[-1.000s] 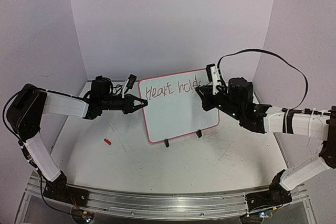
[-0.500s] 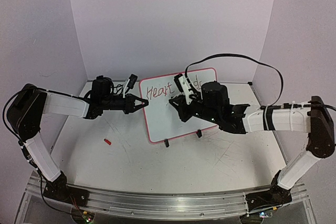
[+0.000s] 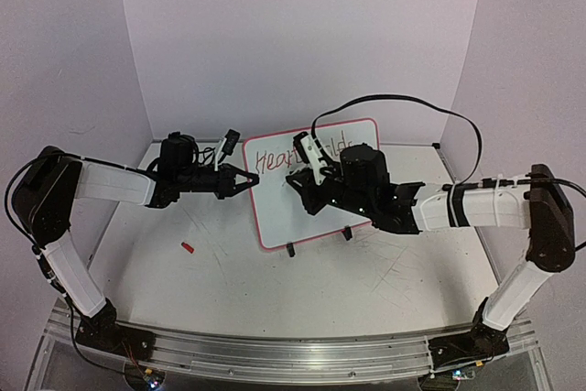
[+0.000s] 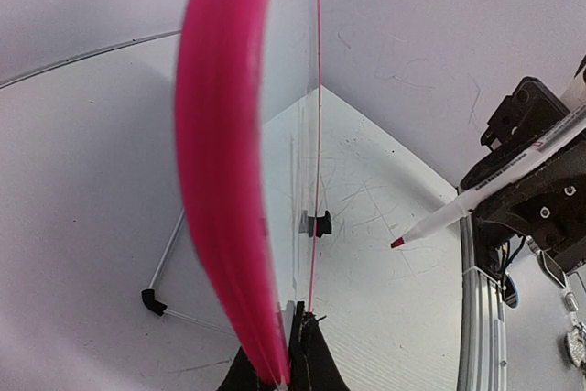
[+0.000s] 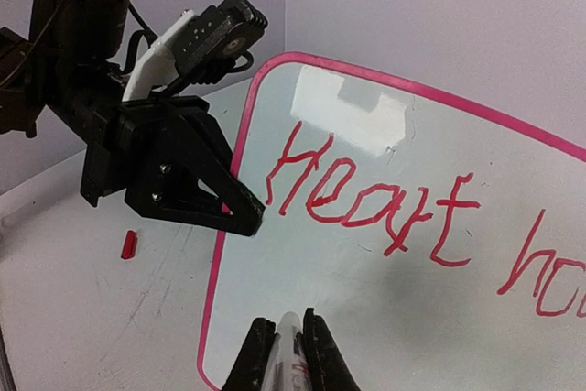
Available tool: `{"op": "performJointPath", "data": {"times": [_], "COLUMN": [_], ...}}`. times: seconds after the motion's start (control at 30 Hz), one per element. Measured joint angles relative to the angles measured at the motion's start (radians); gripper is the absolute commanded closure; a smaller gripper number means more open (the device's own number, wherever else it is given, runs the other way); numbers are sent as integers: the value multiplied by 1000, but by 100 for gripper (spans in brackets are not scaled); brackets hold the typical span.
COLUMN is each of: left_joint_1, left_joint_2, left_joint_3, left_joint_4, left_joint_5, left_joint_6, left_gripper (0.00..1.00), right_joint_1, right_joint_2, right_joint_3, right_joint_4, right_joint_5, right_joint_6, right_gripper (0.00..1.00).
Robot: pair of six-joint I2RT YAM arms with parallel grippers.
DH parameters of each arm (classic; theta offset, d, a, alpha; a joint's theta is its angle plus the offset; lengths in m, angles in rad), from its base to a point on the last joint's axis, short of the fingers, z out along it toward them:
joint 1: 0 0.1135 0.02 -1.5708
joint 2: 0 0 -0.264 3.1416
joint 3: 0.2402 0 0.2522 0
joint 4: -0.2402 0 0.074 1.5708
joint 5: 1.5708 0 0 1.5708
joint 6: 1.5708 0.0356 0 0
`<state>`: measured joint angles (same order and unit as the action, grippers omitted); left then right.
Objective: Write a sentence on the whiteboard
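On table (image 3: 229,272): whiteboard (image 3: 275,210) standing, pink rim, red handwriting begins "Heart".

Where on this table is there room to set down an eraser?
The widest bare patch of table lies between the feet of the whiteboard and the near rail, right of the red cap. Crowded at the board: the left gripper clamps its edge, the right gripper holds a marker before it.
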<state>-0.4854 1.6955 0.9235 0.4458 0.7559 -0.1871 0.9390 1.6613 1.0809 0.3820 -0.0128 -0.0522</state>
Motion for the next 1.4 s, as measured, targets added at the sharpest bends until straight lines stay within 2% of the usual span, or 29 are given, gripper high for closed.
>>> {"op": "performJointPath", "data": {"times": [0.87, 1.4], "left_joint_1": [0, 0], "left_joint_2": [0, 0], "left_joint_3": [-1, -1], "left_joint_4": [0, 0], "left_joint_5": [0, -1], "left_joint_6": [4, 5], "left_gripper": [100, 100], "right_joint_1": [33, 43], "right_joint_2": [153, 198], "right_joint_3": [75, 143], "right_joint_4": [54, 79], "right_joint_5": [-1, 102], "right_joint_6": [-9, -34], "right_gripper": [100, 100]}}
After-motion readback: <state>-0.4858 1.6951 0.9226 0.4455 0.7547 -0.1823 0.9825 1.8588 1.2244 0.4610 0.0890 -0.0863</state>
